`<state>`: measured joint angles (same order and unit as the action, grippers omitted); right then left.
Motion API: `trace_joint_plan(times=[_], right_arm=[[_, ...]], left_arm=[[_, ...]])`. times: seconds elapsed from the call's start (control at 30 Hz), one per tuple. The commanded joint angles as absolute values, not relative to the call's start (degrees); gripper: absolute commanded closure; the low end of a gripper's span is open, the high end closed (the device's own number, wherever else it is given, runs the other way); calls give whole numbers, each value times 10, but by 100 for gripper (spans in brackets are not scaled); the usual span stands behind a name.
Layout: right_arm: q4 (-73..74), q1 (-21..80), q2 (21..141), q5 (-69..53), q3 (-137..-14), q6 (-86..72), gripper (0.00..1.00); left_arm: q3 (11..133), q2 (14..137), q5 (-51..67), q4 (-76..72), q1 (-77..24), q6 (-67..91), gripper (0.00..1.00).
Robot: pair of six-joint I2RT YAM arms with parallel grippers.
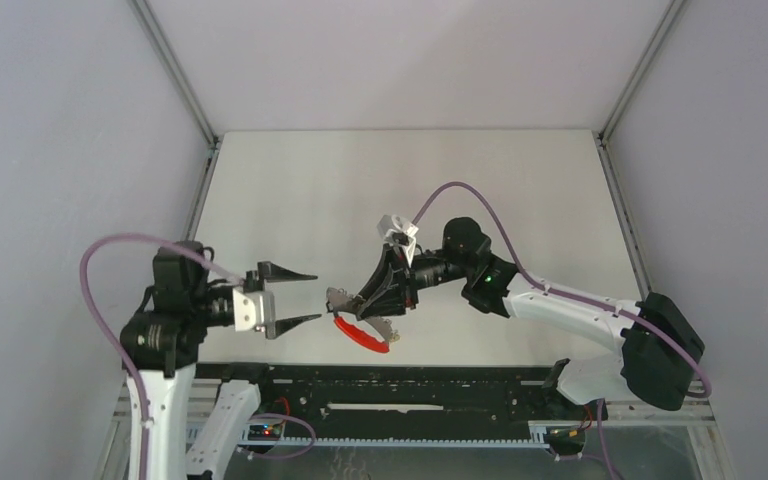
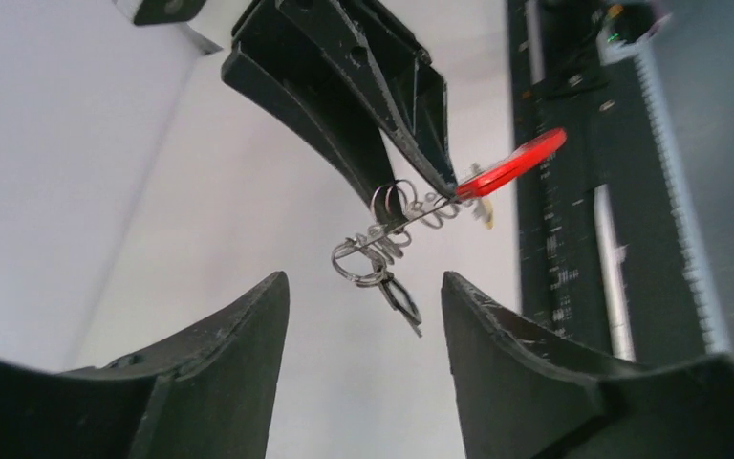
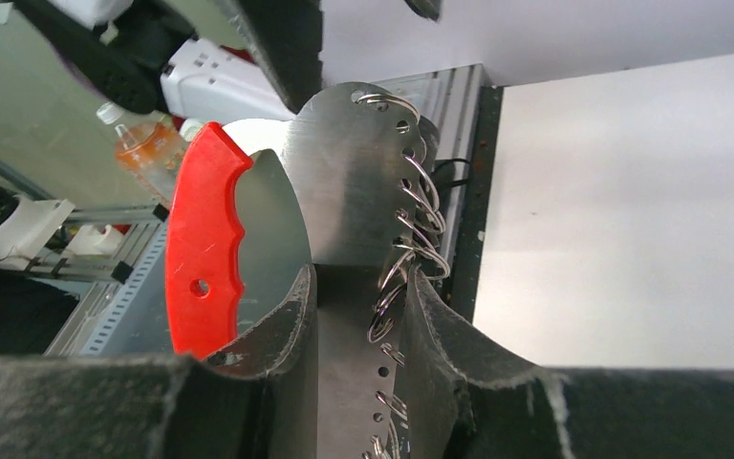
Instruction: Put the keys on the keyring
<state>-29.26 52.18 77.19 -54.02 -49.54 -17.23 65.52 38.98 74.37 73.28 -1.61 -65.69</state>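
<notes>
The keyring (image 1: 362, 334) is held off the surface (image 1: 520, 190), its metal plate (image 3: 344, 182) clamped in the right jaws. The left jaws gape wide and empty, facing its wire rings (image 2: 382, 244).

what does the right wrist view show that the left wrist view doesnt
Only the right wrist: a silver plate with a row of holes, and a bottle beyond the table. Both: the open left gripper, the red band, the wire rings and the right gripper shut on the keyring.
</notes>
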Motion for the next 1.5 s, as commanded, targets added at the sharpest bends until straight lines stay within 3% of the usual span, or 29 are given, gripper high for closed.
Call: trace_joint_plan(times=[0.0,0.1,0.37,0.87,1.13,1.47], right_arm=[[-278,519,745,-493,-524,-160,84],[-286,519,742,-487,-526,-164,84],[-288,519,732,-471,-544,-168,83],[-306,519,730,-446,-561,-185,82],[-314,519,734,-452,-561,-191,82],[-323,519,738,-453,-561,-196,82]], left_arm=[[564,283,644,392,-34,-398,32],[502,234,569,223,-40,-279,26],[503,226,601,274,-41,-291,25],[464,187,596,258,-88,-445,45],[461,208,492,197,-149,-439,50],[468,233,481,196,-183,-383,58]])
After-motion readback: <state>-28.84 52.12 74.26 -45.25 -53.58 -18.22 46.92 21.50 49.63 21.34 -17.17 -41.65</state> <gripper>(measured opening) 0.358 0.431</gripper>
